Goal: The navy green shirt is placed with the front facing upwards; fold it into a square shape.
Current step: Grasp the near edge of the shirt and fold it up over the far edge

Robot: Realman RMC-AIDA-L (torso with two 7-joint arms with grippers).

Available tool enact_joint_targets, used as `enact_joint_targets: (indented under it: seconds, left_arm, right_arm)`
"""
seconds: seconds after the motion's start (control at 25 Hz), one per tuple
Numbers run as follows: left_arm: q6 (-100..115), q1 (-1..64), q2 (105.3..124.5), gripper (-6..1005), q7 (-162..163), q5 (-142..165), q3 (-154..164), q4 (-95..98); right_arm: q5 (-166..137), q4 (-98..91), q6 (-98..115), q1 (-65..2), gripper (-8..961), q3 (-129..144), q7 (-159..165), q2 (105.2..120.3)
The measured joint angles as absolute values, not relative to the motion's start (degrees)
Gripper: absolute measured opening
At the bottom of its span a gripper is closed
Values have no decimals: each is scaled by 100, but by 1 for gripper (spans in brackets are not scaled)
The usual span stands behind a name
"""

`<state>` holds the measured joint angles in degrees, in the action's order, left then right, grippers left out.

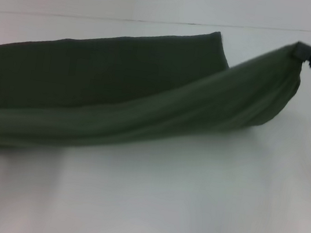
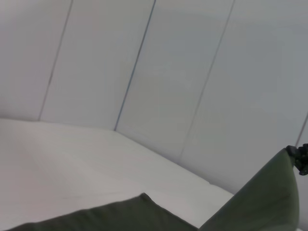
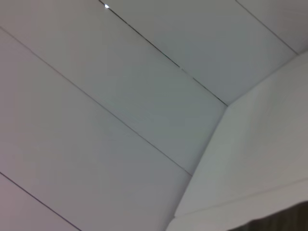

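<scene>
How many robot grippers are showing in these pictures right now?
1. The right gripper is at the head view's upper right, pinching a raised corner of the navy green shirt above the table. The left gripper is out of view.

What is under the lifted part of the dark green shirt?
Under the raised fold of the dark olive-green cotton shirt, held at its corner by the right hand, only the white table surface shows. The shirt's front and lettering are covered.
</scene>
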<state>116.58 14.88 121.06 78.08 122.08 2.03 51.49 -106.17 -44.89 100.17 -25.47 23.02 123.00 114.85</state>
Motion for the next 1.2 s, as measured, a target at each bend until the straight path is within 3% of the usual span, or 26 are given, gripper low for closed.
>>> enact_joint_targets:
  seconds: [0.72,1.2]
  left_arm:
    - [11640,1113,12238,20,7560,12608,257,5126]
    - [11589,1113,12229,20,7558,12891,244,5131]
  right_arm:
    - [-10563,-3590,10518,-1525,27,2083,11222,11527]
    - [-10625,-3385,10496,-1058,27,2093,11093,11650]
